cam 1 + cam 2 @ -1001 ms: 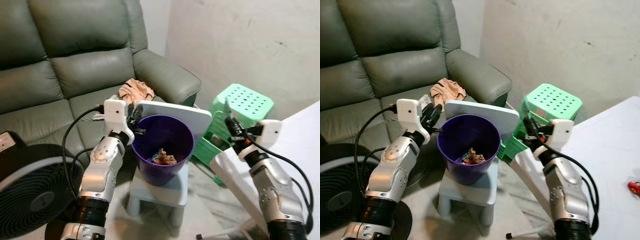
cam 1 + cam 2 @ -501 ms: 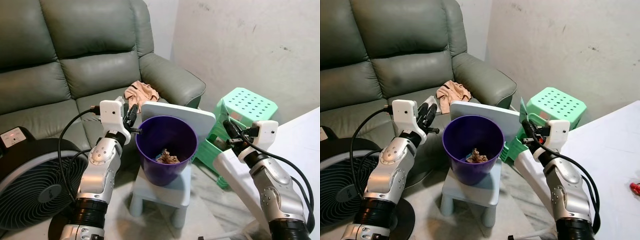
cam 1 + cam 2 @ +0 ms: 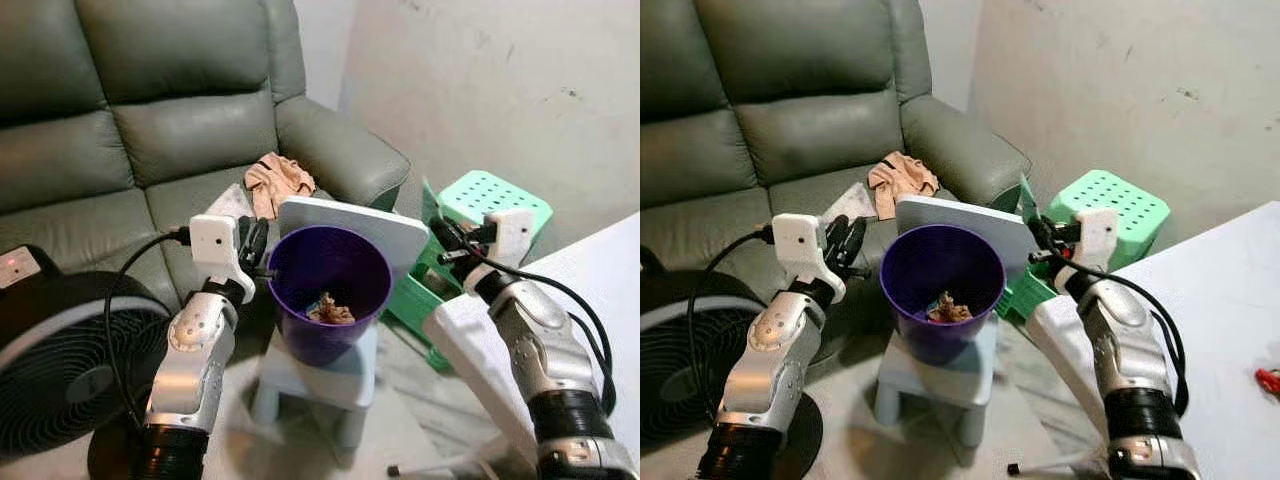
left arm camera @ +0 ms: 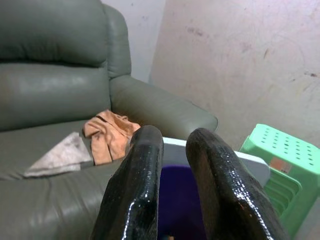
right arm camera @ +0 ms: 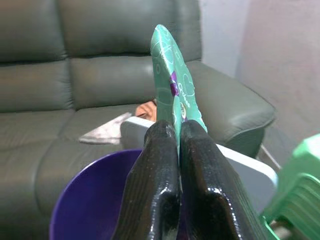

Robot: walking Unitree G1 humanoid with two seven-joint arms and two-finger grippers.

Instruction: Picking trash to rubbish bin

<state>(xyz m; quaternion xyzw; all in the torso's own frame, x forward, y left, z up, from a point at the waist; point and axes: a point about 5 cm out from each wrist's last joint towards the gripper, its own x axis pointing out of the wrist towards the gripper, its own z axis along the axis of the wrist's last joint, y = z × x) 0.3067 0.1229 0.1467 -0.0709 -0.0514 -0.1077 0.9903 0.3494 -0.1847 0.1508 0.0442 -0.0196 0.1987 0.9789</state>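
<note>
The grey-green sofa (image 3: 150, 120) filled the back of the room as I steered the robot in toward the bin; over the past second the head camera swung a little, so the whole scene slid in frame while the furniture itself stayed put. A black fan (image 3: 60, 370) stood on the floor at the robot's left and a stack of green stools (image 3: 490, 205) at its right, by the wall.

Between the arms, the purple rubbish bin (image 3: 940, 290) sat on a small pale-blue stool (image 3: 940, 385), with a pale board (image 3: 965, 225) leaning just behind its rim and some brownish trash (image 3: 945, 308) already lying at the bottom.

The right end effector (image 5: 174, 150) had closed in from beside the green stools to just off the bin's right rim, its two black fingers pinched tight on a flat green wrapper (image 5: 172, 85) that stood up edge-on between them. I judged the drop to be the step at hand, needing only a short reach over the opening.

The left end effector (image 4: 172, 145) had eased back from the bin's left rim, fingers slightly parted and holding nothing.

On the sofa seat a peach cloth (image 4: 107, 135) and a grey scrap (image 4: 60, 157) lay untouched, likely the next pickups.
</note>
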